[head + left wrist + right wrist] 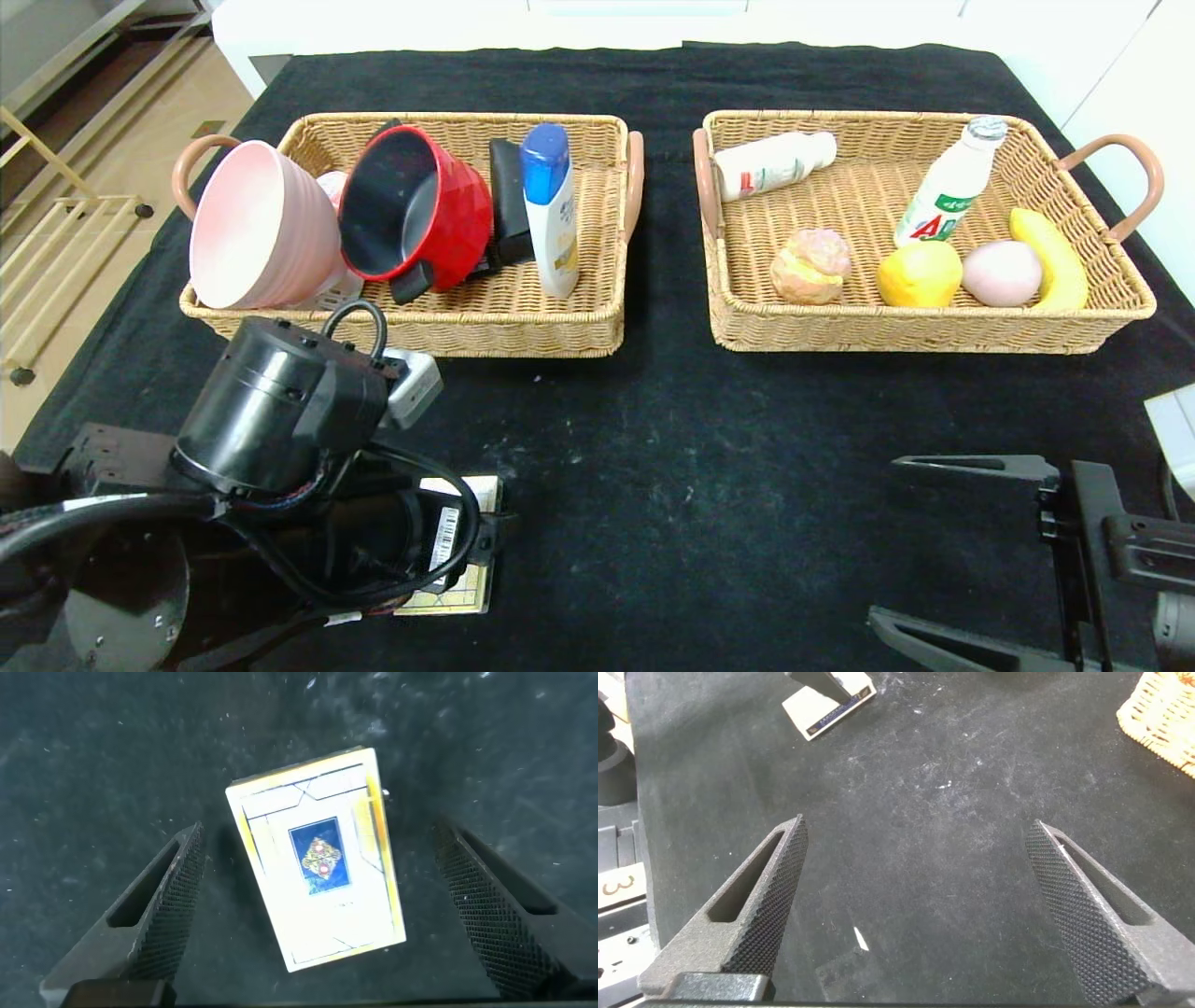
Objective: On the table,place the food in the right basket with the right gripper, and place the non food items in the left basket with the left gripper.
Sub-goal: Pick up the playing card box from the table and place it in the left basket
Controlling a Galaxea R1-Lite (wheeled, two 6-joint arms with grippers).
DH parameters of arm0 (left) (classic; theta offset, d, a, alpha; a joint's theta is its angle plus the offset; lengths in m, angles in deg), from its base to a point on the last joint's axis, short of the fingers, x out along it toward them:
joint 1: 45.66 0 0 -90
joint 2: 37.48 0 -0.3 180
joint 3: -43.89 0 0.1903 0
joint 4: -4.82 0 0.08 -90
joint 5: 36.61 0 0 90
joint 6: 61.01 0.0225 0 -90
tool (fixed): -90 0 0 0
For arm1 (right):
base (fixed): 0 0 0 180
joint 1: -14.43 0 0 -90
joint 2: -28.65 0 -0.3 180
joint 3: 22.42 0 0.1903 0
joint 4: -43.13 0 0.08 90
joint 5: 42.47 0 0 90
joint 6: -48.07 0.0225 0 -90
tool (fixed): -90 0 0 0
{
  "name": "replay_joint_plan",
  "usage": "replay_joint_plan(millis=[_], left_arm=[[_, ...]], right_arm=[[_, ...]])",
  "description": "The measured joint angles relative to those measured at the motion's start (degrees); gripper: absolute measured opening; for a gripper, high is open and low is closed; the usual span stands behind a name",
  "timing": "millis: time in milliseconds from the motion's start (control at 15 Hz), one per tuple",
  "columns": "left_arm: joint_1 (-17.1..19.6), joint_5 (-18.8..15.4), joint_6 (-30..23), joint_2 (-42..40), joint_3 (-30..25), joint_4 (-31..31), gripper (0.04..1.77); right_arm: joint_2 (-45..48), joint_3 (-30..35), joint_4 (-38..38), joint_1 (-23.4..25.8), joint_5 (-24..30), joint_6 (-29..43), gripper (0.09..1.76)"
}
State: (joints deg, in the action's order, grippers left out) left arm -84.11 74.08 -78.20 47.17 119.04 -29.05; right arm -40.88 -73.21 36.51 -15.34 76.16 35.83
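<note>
A white and yellow card box (318, 859) lies flat on the black cloth near the front left, partly under my left arm in the head view (467, 586). My left gripper (318, 833) is open and hangs above the box, one finger on each side, not touching it. My right gripper (887, 539) is open and empty over bare cloth at the front right (917, 824). The left basket (523, 336) holds a pink bowl (257, 224), a red cup (420, 210) and a blue-capped bottle (551, 210). The right basket (934, 331) holds food.
In the right basket lie two white bottles (948, 182), a pastry (810, 266), a yellow fruit (920, 273), a pink fruit (1001, 273) and a banana (1050, 257). A gap of cloth separates the baskets. The card box also shows far off in the right wrist view (827, 705).
</note>
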Motion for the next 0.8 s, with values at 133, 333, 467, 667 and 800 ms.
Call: replay_joint_plan(millis=[133, 333, 467, 667, 800], left_arm=[[0.11, -0.62, 0.00, 0.62, -0.09, 0.02, 1.71], [0.22, -1.29, -0.04, 1.32, -0.50, 0.09, 1.72], [0.74, -1.32, -0.04, 1.54, -1.10, 0.05, 1.72], [1.11, -1.34, 0.05, 1.67, -1.43, 0.11, 1.72], [1.18, -1.82, 0.10, 1.73, -1.71, 0.27, 1.72]], right_arm=[[0.00, 0.00, 0.00, -0.07, 0.00, 0.01, 1.71], [0.00, 0.00, -0.05, -0.11, 0.00, 0.01, 1.71], [0.00, 0.00, -0.05, -0.10, 0.00, 0.04, 1.71], [0.00, 0.00, -0.02, -0.10, 0.02, 0.01, 1.71], [0.00, 0.02, -0.05, -0.10, 0.00, 0.04, 1.71]])
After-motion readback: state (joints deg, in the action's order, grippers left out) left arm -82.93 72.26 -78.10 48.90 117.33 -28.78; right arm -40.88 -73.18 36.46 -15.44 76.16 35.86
